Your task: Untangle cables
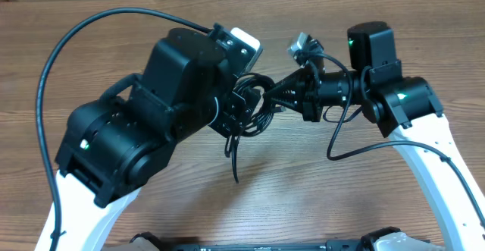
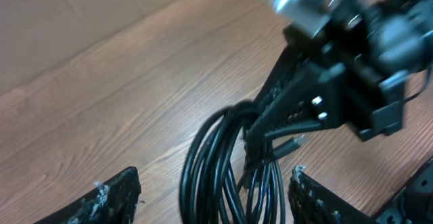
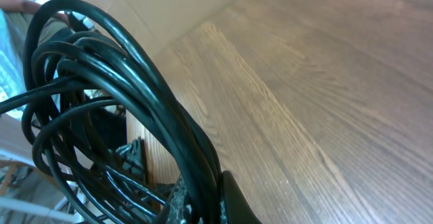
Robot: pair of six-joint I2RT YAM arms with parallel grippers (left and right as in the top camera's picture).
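**A:** Where are the cables (image 1: 247,103) right now?

**B:** They're coiled and hanging between the two arms, apparently lifted off the table (image 1: 364,205), with one loose end trailing down. The right jaws are clamped on the coil's edge, probably to hold it steady.

**A:** And the left jaws?

**B:** They're spread wide, with a finger (image 2: 115,197) on either side of the loops, and they grip nothing. I'd guess they sit there so they can close on the coil and take it over from the right jaws.

left arm (image 1: 129,141) black housings, white link, green light | right arm (image 1: 398,99) same | fingers (image 2: 118,197) seemingly ribbed, white-flecked
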